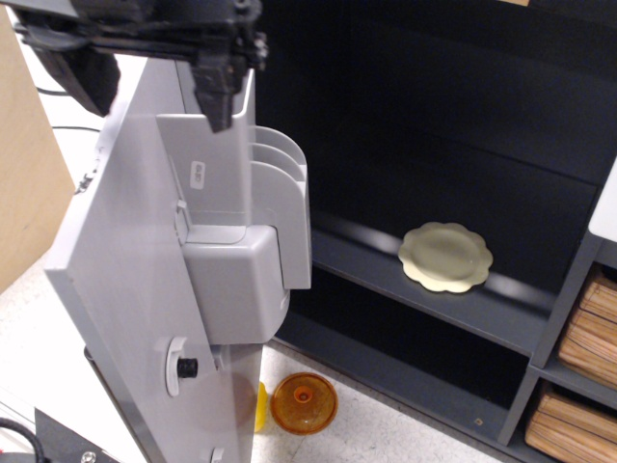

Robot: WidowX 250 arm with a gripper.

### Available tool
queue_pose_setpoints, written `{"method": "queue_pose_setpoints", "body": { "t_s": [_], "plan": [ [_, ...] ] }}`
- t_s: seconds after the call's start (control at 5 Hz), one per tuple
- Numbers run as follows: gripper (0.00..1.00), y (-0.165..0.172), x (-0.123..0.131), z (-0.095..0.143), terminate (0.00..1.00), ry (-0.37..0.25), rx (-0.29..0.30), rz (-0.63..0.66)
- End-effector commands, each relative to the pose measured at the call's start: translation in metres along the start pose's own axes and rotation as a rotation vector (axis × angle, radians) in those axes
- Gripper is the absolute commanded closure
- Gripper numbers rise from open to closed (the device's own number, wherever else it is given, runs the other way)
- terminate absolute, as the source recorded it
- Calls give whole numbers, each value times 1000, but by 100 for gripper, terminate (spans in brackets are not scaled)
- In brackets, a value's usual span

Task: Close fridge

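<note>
At frame left, fridge door (145, 289) stands swung wide open, inner face toward camera. Door is light grey plastic, large flat panel w/ a moulded block of door bins on it: upper part shows stepped, curved-top pockets, lower part a smooth boxy bulge. Small white rectangular tag on the upper bin wall. Low on the panel, a round grey boss w/ a black knob in its centre.

Fridge (434, 145) interior fills centre and right: black cavity, dark back wall, two dark shelves running diagonally down to the right. Cream scalloped plate (445, 257) lies flat on the upper shelf, right of centre, well apart from the door. Lower shelf bare as far as visible.

Gripper (149, 82) at top left, black, blurred, straddling the door's top edge: one finger left of the panel, the other on the bin side. Fingers spread apart; contact w/ door can't be confirmed.

Floor: white speckled tile. Orange translucent round lid (305, 402) on floor just in front of fridge base, a yellow piece beside it partly hidden by door edge. Wood-grain boxes (583, 371) in dark shelving at far right. Tan board (29, 183) at far left; black cable on floor behind.
</note>
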State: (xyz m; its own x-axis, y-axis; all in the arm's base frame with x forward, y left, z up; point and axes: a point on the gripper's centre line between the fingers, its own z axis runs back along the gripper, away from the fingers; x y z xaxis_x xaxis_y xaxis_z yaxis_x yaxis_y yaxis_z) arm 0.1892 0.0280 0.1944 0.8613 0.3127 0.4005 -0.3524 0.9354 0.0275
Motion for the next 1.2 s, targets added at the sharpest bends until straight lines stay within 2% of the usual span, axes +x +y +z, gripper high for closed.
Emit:
{"method": "queue_pose_setpoints", "body": {
  "t_s": [0.0, 0.2, 0.4, 0.6, 0.8, 1.0],
  "plan": [
    [0, 6, -5, -9, 0, 19, 79, 6],
    [0, -12, -14, -25, 0, 105, 15, 6],
    [0, -41, -19, -30, 0, 139, -35, 28],
    [0, -77, -17, -25, 0, 151, -57, 7],
    [0, -120, -7, -14, 0, 177, -123, -10],
    [0, -146, 13, -8, 0, 141, -148, 54]
  ]
}}
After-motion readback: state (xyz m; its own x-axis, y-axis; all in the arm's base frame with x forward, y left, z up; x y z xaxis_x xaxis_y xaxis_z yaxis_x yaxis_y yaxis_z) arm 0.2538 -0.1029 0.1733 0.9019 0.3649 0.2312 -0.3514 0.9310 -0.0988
